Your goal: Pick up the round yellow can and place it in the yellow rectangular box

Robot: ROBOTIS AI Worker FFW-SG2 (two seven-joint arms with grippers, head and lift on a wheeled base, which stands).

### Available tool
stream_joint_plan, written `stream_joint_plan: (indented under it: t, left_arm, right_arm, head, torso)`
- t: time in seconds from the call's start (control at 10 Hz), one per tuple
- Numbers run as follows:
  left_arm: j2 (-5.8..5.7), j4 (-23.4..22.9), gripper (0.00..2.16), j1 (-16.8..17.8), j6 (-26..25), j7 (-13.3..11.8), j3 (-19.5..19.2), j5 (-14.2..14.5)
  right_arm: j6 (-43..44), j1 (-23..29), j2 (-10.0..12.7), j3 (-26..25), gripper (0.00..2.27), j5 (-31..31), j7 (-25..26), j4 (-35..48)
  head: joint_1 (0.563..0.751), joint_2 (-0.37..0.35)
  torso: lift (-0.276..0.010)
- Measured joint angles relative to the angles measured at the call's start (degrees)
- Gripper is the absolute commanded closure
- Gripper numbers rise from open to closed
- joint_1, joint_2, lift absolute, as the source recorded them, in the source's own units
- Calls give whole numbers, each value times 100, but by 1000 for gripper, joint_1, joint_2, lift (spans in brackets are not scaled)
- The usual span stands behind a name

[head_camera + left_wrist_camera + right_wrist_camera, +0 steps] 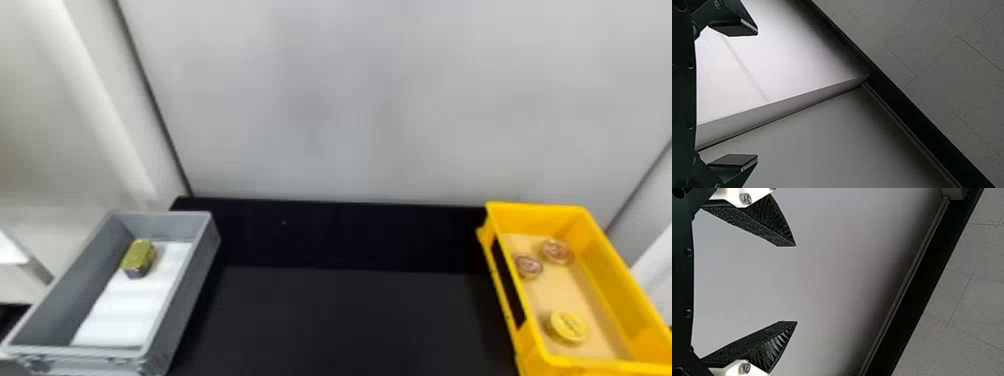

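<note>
At the left end of the black tabletop is a grey rectangular plastic bin, with white sheeting and 1 olive-gold boxy tin inside; at the right, 2 round reddish tins lie near each other.

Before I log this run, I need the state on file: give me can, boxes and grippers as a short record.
can: in yellow box, near end
red tins: two, same box, far end
gray box: holds green tin on white padding
left gripper: open, empty
right gripper: open, empty
task: appears done
</note>
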State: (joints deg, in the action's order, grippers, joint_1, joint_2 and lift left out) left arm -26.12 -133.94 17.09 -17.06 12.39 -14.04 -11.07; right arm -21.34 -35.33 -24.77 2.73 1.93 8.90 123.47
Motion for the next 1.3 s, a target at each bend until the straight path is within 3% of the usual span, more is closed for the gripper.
stream_joint_plan:
  t: [1.1, 1.3]
  left_arm:
    - [4, -4, 140, -14, -69, -60, 6, -9]
    - [20, -13, 142, -18, -105, -86, 6, -36]
  right_arm:
    - [-740, -178, 97, 64, 157, -2, 628, 140]
    - [-917, -214, 103, 106, 90, -75, 885, 156]
  head:
    - [663, 54]
    - [663, 55]
  torso:
    - [-12]
    - [-15]
